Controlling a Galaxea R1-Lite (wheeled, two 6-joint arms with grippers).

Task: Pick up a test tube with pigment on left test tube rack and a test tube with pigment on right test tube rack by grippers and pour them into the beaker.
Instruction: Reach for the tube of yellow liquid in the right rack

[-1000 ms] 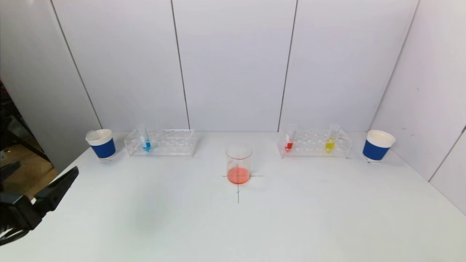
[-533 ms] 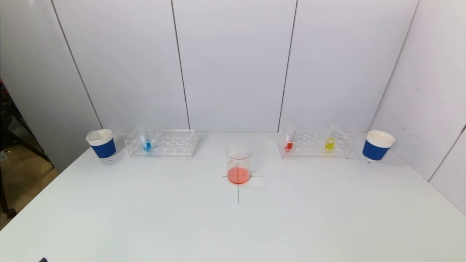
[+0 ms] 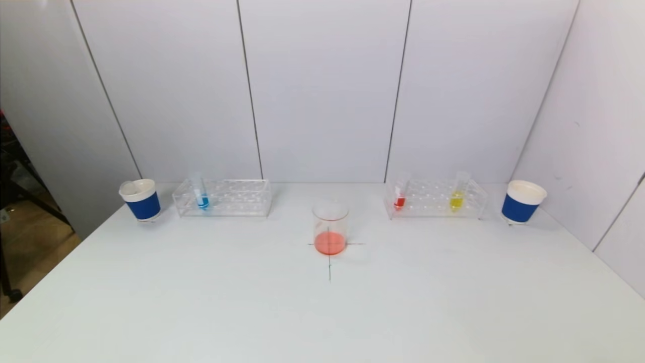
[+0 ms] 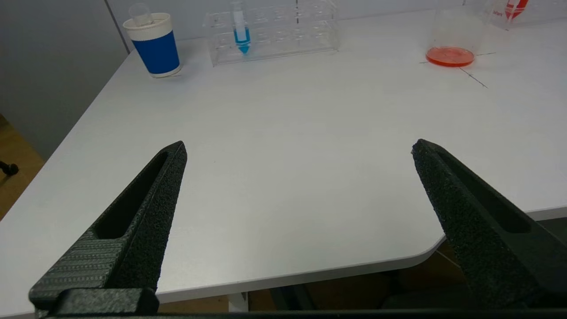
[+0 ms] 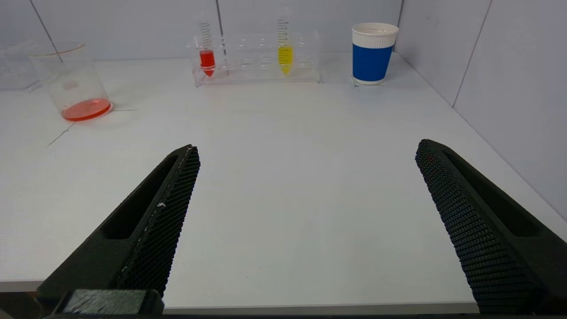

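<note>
- Two claws hang off the near edge of the table, and neither shows in the head view; each is seen only by its own wrist camera.
- Left claw (image 4: 299, 148): fingers spread wide apart, holding nothing, near the table's near-left corner.
- Right claw (image 5: 307, 148): fingers likewise wide apart and empty, by the near edge on the right side.
- Blue test tube (image 3: 201, 194) stands upright in the left rack (image 3: 224, 198) along the far edge, well ahead of the left claw; its long axis is vertical, so I judge a level, side-on approach suits it.
- Red test tube (image 3: 400, 195) and yellow test tube (image 3: 458, 193) stand upright in the right rack (image 3: 436, 198), far edge, well ahead of the right claw, which is the nearer arm for both.
- Beaker (image 3: 330, 228) sits at the table's centre on a drawn cross, between the racks, with a shallow orange-red layer in it.
- Blue paper cups sit beyond each rack: left cup (image 3: 140, 200) and right cup (image 3: 522, 202). The left wrist view shows an empty tube in the left cup; the right cup's inside is not visible.
</note>
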